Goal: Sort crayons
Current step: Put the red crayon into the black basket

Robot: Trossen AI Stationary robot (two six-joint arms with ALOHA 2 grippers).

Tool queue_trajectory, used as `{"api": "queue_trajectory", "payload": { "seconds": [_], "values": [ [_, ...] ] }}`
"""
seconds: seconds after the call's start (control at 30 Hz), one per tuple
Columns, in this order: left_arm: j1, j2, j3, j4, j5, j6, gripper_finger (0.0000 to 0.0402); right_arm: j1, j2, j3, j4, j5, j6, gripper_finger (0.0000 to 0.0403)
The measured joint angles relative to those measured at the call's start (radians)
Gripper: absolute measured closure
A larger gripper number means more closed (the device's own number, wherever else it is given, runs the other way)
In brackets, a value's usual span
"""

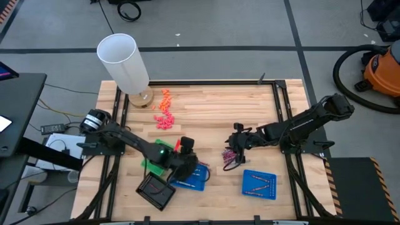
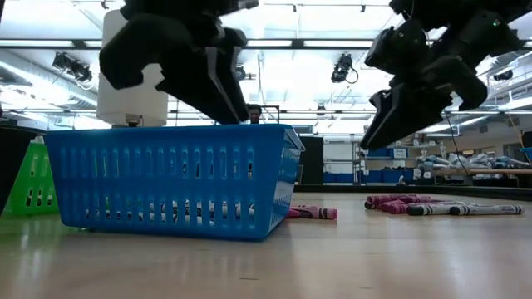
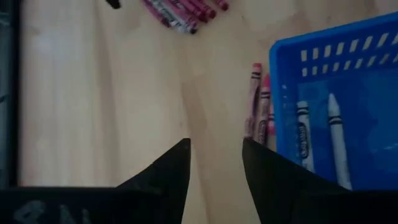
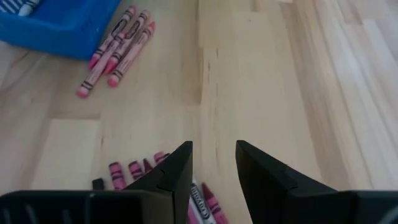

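A heap of pinkish-red and maroon crayons (image 1: 230,159) lies on the wooden table at mid right. My right gripper (image 4: 213,146) hovers open above the heap's far edge, nothing between its fingers. Three pink crayons (image 4: 115,50) lie flat on the wood beside a blue tray (image 1: 190,178). Inside this tray rest several silvery-grey crayons (image 3: 317,140). My left gripper (image 3: 214,144) stands open over bare wood next to that tray, pointing toward the heap (image 3: 180,12). In the low view, both grippers hang above the tabletop.
A second blue tray (image 1: 259,184) holding crayons sits near the front right. A black tray (image 1: 156,190) and a green tray (image 1: 152,164) stand beside the left arm. A white cylinder (image 1: 125,62) and orange and pink chunky bits (image 1: 164,109) occupy the far left.
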Motion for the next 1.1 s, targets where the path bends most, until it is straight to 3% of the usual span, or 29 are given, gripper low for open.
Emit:
{"api": "queue_trajectory", "payload": {
  "seconds": [0.43, 0.67, 0.93, 1.1],
  "values": [
    [0.152, 0.011, -0.011, 0.153, 0.340, 0.088, 0.0247, 0.033, 0.000, 0.002, -0.149, -0.038, 0.086, 0.0271],
    [0.213, 0.036, -0.009, 0.272, 0.409, 0.085, 0.0247, 0.024, -0.001, 0.002, -0.175, -0.046, -0.003, 0.0271],
    [0.270, 0.062, -0.010, 0.455, 0.403, 0.041, 0.0247, -0.052, 0.048, -0.013, -0.174, -0.073, -0.144, 0.0271],
    [0.283, 0.065, -0.010, 0.446, 0.400, 0.007, 0.0247, -0.081, 0.060, -0.029, -0.195, -0.074, -0.146, 0.0271]
  ]
}}
